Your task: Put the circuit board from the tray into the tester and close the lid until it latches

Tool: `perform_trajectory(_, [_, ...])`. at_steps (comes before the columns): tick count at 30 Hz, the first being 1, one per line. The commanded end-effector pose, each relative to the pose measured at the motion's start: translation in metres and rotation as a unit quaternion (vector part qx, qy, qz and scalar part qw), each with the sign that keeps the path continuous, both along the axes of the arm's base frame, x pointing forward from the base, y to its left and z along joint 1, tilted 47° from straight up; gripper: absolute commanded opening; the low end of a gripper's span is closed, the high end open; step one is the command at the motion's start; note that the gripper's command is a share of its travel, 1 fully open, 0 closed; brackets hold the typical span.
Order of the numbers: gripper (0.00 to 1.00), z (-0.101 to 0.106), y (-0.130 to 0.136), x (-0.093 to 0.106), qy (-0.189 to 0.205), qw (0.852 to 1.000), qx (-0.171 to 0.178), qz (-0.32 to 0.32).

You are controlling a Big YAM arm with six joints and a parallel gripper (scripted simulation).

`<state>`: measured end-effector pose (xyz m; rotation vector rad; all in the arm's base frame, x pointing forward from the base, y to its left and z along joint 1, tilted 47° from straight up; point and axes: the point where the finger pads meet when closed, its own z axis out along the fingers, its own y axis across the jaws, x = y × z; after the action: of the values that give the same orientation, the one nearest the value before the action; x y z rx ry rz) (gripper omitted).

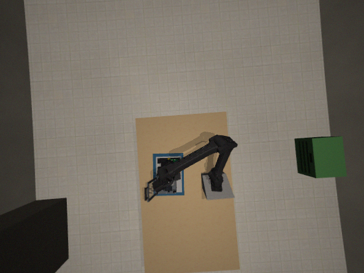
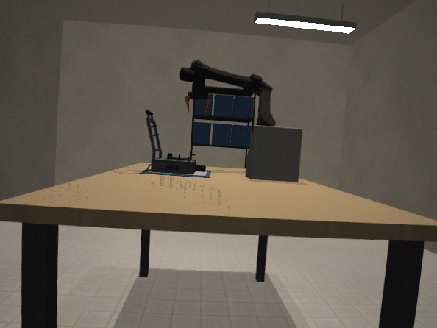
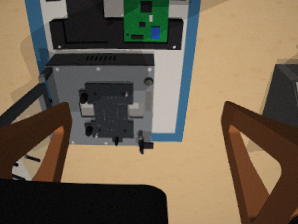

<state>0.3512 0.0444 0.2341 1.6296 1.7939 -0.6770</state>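
The green circuit board [image 1: 174,160] [image 3: 146,20] lies face up in the right pocket of the black tray [image 3: 176,41] in the wrist view; its far end is cut off. The left pocket is empty. The grey tester [image 3: 65,82] [image 2: 173,167] is beside the tray, its plate without a board. Two posts [image 3: 84,97] [image 3: 89,130] stand toward the hinge, one post [image 3: 116,141] at the near short end. The hook [image 3: 141,143] stands at the near right corner. The lid [image 2: 154,133] [image 1: 146,194] stands open. My gripper [image 3: 146,111] [image 2: 198,112] is open and empty, high above the tester's side.
A blue-bordered mat [image 3: 186,95] [image 1: 182,183] lies under tray and tester. The raised lid and its handle [image 2: 148,112] rise at the tester's left. The arm's grey pedestal [image 2: 274,154] [image 1: 227,190] stands to the right. The arm hides part of the tester in the overhead view.
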Motion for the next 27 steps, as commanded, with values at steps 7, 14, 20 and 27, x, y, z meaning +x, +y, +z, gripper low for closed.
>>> perform_trajectory(7, [0.92,0.0055,0.0129,0.0034,-0.017,1.000,0.007,0.011])
perform_trajectory(14, [0.92,0.0050,0.0131,0.0037,-0.016,1.000,0.007,0.011])
perform_trajectory(20, [0.92,0.0049,0.0132,0.0038,-0.019,1.000,0.007,0.008])
perform_trajectory(27, [0.92,0.0048,0.0132,0.0038,-0.017,1.000,0.007,0.009])
